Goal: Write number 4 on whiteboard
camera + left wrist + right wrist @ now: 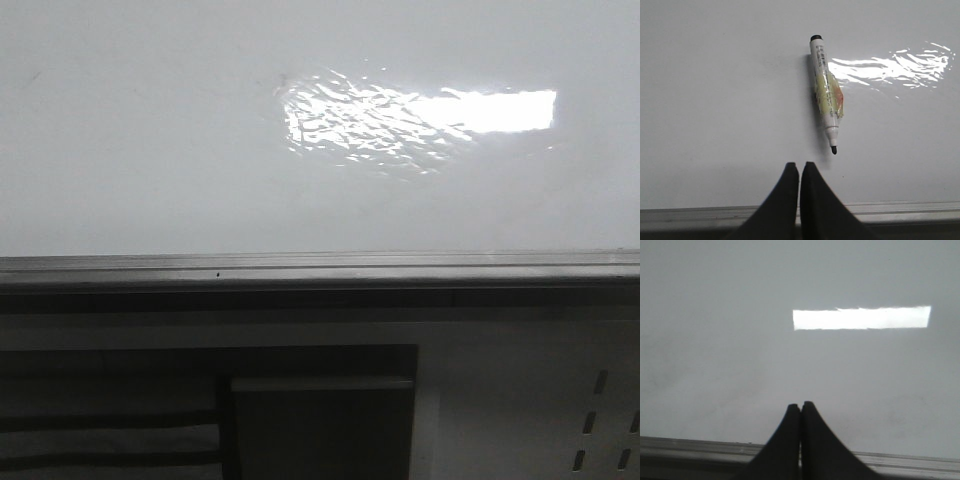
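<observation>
So the big glossy white whiteboard (pixel 150 130) stands upright in front of the robot, with its grey metal edge rail (pixel 300 265) along the bottom and a bright rippled light reflection (pixel 400 115) on the surface. No number 4 on it yet as far as I can see, the board looks blank in all three views.

The white-barrelled marker with a black tip and yellowish tape around its middle (pixel 826 92) is stuck to the board, uncapped, tip pointing back toward the left gripper (pixel 799 170). My guess is it's put there so the left arm can reach it easily. The left gripper hovers near the rail with its black fingers pressed together, holding nothing, the marker just ahead of it and slightly off to one side.

The right gripper (pixel 800 410) is the same deal: fingers closed, empty, parked in front of bare board near the rail.

Looks like the very start to me. The jaws need to open before any pickup.
</observation>
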### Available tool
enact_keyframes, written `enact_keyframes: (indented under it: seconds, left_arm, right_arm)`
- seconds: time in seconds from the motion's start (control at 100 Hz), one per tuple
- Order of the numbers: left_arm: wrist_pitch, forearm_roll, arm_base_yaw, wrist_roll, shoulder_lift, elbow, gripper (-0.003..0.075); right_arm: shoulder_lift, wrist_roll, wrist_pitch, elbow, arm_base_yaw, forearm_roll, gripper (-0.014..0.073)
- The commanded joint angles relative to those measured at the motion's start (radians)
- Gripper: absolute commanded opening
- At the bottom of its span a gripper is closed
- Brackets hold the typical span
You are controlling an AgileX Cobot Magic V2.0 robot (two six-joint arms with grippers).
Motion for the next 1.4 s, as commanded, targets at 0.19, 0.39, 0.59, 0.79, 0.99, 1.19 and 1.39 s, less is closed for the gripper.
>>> enact_keyframes:
  seconds: [0.19,0.39,0.59,0.79,0.99,1.19,1.39]
  left_arm:
    - [-0.079,0.000,-0.001,-0.009,-0.029,0.025,-0.0020]
    - [-0.079,0.000,-0.001,-0.009,-0.029,0.025,-0.0020]
    - [-0.079,0.000,-0.001,-0.009,-0.029,0.025,-0.0020]
    - [-0.079,0.000,-0.001,-0.009,-0.029,0.025,-0.0020]
    - [-0.086,0.000,-0.001,-0.009,-0.029,0.025,-0.0020]
    - [-0.131,-0.019,-0.001,-0.009,-0.027,0.016,-0.0020]
    - [-0.079,-0.068,-0.001,-0.009,-0.027,-0.091,-0.0020]
  right_arm:
    - [-0.022,0.000,-0.075,0.021,-0.009,0.002,-0.0072]
    - [-0.022,0.000,-0.075,0.021,-0.009,0.002,-0.0072]
    - [-0.022,0.000,-0.075,0.021,-0.009,0.002,-0.0072]
    - [-0.022,0.000,-0.075,0.021,-0.009,0.002,-0.0072]
    - [-0.022,0.000,-0.075,0.021,-0.009,0.002,-0.0072]
    - [-0.022,0.002,-0.071,-0.008,-0.009,0.058,-0.0072]
    - [-0.009,0.002,0.081,-0.167,-0.009,0.063,-0.0072]
